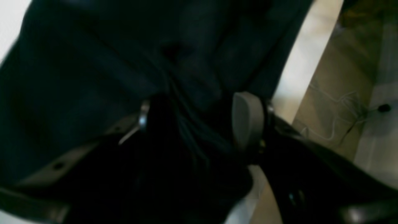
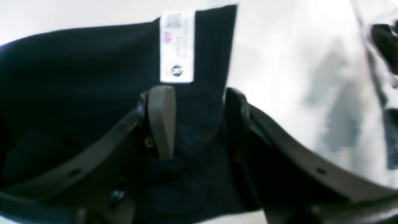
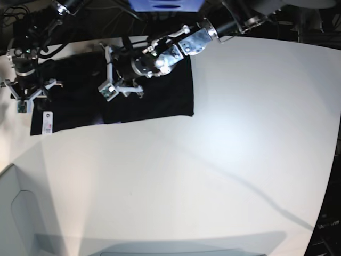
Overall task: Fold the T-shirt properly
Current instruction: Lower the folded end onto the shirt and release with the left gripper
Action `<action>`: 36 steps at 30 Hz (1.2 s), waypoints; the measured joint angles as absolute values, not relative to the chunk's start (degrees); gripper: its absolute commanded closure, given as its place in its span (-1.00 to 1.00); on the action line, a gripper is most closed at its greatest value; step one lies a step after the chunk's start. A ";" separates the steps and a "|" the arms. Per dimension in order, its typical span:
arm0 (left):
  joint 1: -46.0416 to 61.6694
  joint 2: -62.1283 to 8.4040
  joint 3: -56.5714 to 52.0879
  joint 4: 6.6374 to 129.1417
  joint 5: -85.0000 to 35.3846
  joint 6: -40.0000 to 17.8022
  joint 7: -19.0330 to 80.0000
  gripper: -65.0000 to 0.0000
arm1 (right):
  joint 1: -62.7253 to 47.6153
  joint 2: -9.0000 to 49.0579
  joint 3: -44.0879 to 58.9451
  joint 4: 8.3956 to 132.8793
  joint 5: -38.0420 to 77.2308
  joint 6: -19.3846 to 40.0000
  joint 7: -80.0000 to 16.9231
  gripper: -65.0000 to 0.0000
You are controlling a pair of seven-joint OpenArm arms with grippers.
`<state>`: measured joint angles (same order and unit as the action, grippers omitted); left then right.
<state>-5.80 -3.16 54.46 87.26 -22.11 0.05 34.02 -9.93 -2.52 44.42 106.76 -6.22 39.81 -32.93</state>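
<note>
shirt (image 3: 154, 93) lies flat on the white table (image 3: 224, 160), far-left part in the base view, white label (image 3: 47, 122) at its near-left corner. left gripper (image 1: 199, 124) is part open and empty, over the shirt's middle. right gripper (image 2: 192, 121) is part open and empty, above the shirt's left end.

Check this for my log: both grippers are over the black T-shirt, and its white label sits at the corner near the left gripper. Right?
Not quite. The label sits at the T-shirt's corner near the right gripper, not the left gripper. The base view shows this, and the right wrist view has the label just ahead of that gripper.
</note>
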 measured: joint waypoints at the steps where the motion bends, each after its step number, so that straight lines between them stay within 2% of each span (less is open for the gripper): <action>1: -5.91 -2.37 54.43 87.31 -22.11 0.05 33.63 0.00 | -9.89 -2.50 44.49 107.07 -6.24 39.83 -32.82 0.17; 5: -5.89 -1.45 54.52 89.38 -22.35 -0.01 33.74 0.00 | -9.30 -2.42 45.60 107.04 -5.98 39.83 -32.97 0.16; 10: -5.48 -7.73 52.01 97.82 -22.65 0.16 34.24 0.00 | -6.68 -2.35 50.43 106.69 -6.09 39.83 -32.93 -0.06; 15: 1.30 -17.76 35.27 104.90 -22.11 0.45 33.43 0.00 | -7.07 -2.39 50.63 106.41 -5.78 39.83 -36.56 -0.15; 17: 6.42 -19.57 27.27 105.67 -21.74 1.08 33.91 0.00 | -6.83 -2.07 50.61 104.99 -5.56 39.81 -36.91 -0.15; 20: 13.15 -19.51 18.48 106.13 -22.06 0.58 34.04 0.00 | -6.74 -1.61 50.19 101.38 -5.41 39.83 -37.54 -0.15; 23: 15.55 -19.07 14.24 105.30 -22.13 0.23 34.24 0.00 | -7.01 -0.75 50.26 97.34 -5.76 39.83 -37.76 -0.15; 27: 15.51 -18.63 13.96 102.65 -22.33 0.23 33.19 0.00 | -6.70 0.75 50.26 93.17 -5.61 39.81 -37.23 -0.15; 31: 15.29 -14.50 13.67 98.17 -21.76 0.16 33.58 0.00 | -6.68 2.00 50.11 90.35 -5.17 39.81 -36.77 -0.15; 36: 11.73 -11.99 13.96 94.80 -21.93 0.21 33.58 0.00 | -6.87 2.07 50.26 93.71 -3.66 39.83 -37.76 -0.15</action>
<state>11.73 -11.99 13.96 94.80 -21.93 0.21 33.58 -6.87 2.07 50.26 93.71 -3.66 39.83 -37.76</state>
